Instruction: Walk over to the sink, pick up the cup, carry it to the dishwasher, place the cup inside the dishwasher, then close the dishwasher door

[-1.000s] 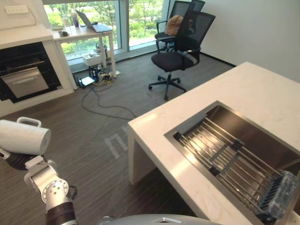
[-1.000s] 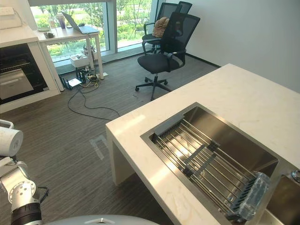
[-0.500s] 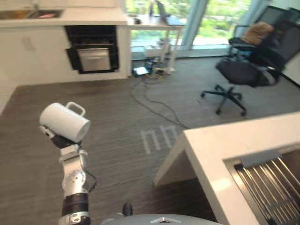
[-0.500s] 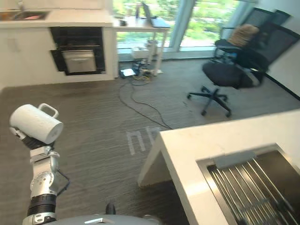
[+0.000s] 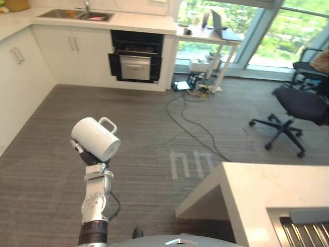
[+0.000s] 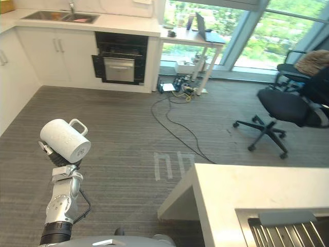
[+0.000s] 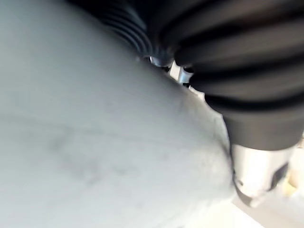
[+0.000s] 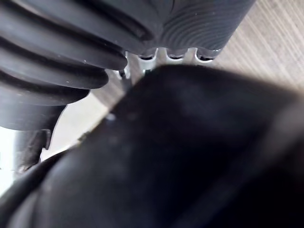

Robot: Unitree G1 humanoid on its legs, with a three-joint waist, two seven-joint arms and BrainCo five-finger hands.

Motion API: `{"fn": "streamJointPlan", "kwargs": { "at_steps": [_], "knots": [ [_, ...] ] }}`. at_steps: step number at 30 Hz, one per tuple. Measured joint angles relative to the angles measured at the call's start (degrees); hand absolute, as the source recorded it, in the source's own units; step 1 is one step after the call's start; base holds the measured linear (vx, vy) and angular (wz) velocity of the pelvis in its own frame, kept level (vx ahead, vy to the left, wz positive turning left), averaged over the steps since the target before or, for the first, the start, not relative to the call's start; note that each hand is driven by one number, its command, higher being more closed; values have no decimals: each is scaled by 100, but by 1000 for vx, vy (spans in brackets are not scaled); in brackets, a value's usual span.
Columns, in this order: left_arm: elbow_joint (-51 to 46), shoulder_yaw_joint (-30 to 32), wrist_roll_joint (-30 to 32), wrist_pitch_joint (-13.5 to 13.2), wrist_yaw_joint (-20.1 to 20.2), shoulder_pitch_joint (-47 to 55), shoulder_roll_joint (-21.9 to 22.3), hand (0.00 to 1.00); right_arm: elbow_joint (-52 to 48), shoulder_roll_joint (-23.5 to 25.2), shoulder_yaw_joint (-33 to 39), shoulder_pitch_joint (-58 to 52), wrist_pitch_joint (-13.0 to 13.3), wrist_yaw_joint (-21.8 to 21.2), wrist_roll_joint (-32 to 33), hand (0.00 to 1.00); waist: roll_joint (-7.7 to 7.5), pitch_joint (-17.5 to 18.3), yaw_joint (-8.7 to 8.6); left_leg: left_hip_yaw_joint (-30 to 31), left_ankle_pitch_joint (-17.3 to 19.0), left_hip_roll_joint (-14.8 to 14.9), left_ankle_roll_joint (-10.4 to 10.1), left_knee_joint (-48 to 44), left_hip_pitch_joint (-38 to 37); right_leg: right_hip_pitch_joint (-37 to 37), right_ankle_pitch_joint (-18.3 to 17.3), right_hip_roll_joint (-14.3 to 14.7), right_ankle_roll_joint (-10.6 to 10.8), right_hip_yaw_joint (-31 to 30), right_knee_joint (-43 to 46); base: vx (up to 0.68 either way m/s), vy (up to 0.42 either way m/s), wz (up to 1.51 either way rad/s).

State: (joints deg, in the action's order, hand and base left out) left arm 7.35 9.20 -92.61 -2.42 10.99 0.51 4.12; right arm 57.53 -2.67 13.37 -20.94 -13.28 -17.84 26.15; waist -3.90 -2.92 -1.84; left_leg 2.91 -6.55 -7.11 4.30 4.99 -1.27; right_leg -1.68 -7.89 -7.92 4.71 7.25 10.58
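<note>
The white cup [image 5: 95, 139] is clasped from below by the left hand [image 5: 88, 156] and held tipped on its side, handle uppermost, above the carpet [image 5: 154, 123]. The dishwasher [image 5: 136, 63], set under the far counter [image 5: 128, 20] edge, lies well ahead and slightly left. Of the right hand [image 8: 175, 53], the state cannot be told.

Cup [image 5: 95, 139]: plain white, loop handle uppermost, tipped on its side, held aloft in the left hand [image 5: 87, 156] over the grey floor [image 5: 154, 128]; dishwasher [image 5: 136, 62] dark with silver door panel, well apart under the far bench [image 5: 139, 21].
</note>
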Motion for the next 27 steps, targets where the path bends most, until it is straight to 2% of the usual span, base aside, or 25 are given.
{"fn": "streamJointPlan", "kwargs": {
  "at_steps": [1,2,3,4,5,6,8,9,11,14,17,20,22,25,27],
  "knots": [
    [1,19,-32,6,-41,8,-30,100,25,-16,-97,11,-103,2,-30,0,-17,12,25,-300,201,4,51,0,45,-111,69,-99,17,163,-79,19,44,69],
    [-8,22,-64,23,-46,-32,-48,100,44,-22,-167,16,-206,-4,-129,0,-81,44,11,-843,552,7,38,-2,68,-247,155,-211,138,424,-239,20,50,85],
    [-10,22,-68,65,-43,-60,-38,100,45,-20,-197,17,-226,-5,-140,0,-149,87,-20,-1094,706,7,56,-4,97,-323,174,-286,141,590,-359,32,118,135],
    [-8,17,-82,221,-42,-139,-20,100,89,-15,-211,74,-216,0,-105,0,-264,123,-70,-1707,795,137,301,-246,214,-406,181,-515,184,951,-462,68,157,160],
    [-4,-17,-119,345,-56,-149,-29,100,97,-137,-223,147,-208,-15,-24,0,-120,73,-123,-2167,720,359,213,-605,382,-444,28,-452,188,1103,-255,59,158,166],
    [12,25,-161,390,-81,-46,-1,100,166,-257,-258,243,-214,34,122,0,-17,36,-147,-2033,489,351,227,-676,388,-438,-85,-359,62,750,-189,64,108,110],
    [21,144,-180,397,-85,17,-46,100,218,-305,-280,397,-298,143,132,0,30,29,-136,-1897,479,316,211,-668,376,-420,-98,-257,20,464,-93,33,51,58],
    [2,263,-185,397,-69,112,-164,100,223,-339,-293,521,-338,183,179,0,51,24,-85,-1834,436,279,145,-576,302,-361,-70,-114,-2,241,3,16,-1,40],
    [-11,365,-199,396,-21,370,-280,100,297,-456,-227,668,-410,249,193,0,156,97,-33,-1865,427,293,125,-501,257,-226,3,-40,-47,96,146,3,-5,5],
    [-20,342,-316,444,32,514,-305,100,423,-510,90,889,-456,453,210,0,319,126,-62,-2111,405,265,93,-329,172,-160,-12,-110,31,0,180,-14,0,-4],
    [-19,-141,-502,471,71,505,-398,100,418,-562,318,1003,-417,694,545,0,440,77,-185,-2322,339,152,-2,-59,19,-122,-113,-249,216,-43,155,-80,-12,-23],
    [9,-514,-571,553,66,435,-281,100,387,-612,367,1043,-393,841,845,0,575,39,-319,-2360,300,150,-58,-14,-2,-25,-104,-284,251,-41,194,-107,4,-32],
    [16,-538,-581,606,68,402,-171,100,354,-574,365,1043,-411,934,830,0,575,28,-316,-2502,302,206,-57,-11,-104,-37,-71,-270,131,13,264,-98,-12,-46],
    [29,-509,-636,547,65,363,-150,100,339,-527,360,1043,-441,970,814,0,553,17,-323,-2582,299,315,-62,-8,-129,-56,-33,-178,73,-9,100,-103,-10,-34],
    [60,-469,-760,432,65,287,-135,100,215,-507,343,1019,-448,936,730,0,540,18,-341,-2577,356,393,-228,-8,-2,-51,35,-84,-28,-8,-174,-86,32,-12]
  ]
}}
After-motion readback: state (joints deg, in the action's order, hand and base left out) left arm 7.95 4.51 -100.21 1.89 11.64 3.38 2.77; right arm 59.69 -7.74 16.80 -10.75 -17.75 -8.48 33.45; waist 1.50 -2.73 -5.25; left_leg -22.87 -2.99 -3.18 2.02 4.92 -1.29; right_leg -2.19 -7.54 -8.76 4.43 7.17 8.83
